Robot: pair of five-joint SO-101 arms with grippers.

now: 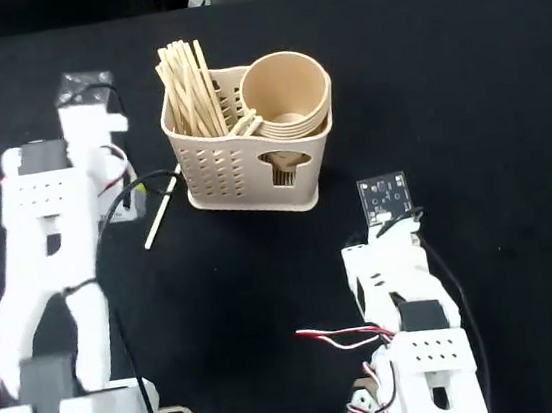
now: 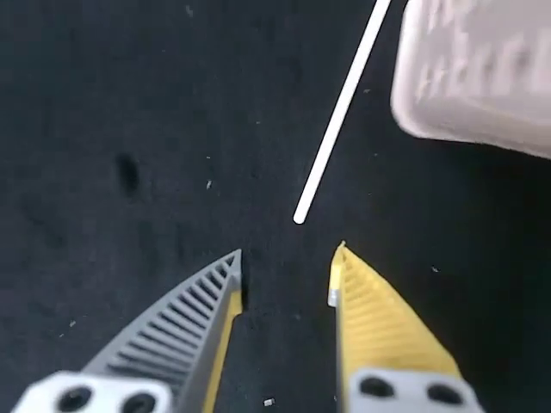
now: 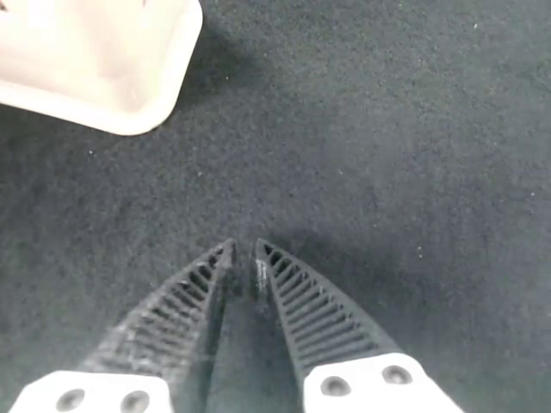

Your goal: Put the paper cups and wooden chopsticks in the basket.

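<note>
A beige slotted basket (image 1: 213,166) stands at the table's far middle. A bundle of wooden chopsticks (image 1: 189,88) sticks up in its left part, and a stack of paper cups (image 1: 287,92) sits in its right part. One pale chopstick (image 1: 161,213) lies on the black table just left of the basket. In the left wrist view my left gripper (image 2: 288,258) is open, its tips just short of the near end of that chopstick (image 2: 337,120), beside the basket's corner (image 2: 482,69). My right gripper (image 3: 245,249) is shut on nothing, over bare cloth near the basket's corner (image 3: 103,69).
The left arm (image 1: 47,225) runs along the table's left side, with cables beside it. The right arm (image 1: 401,282) stands in front of the basket, a little to its right. Black cloth (image 1: 483,90) lies open to the right of the basket.
</note>
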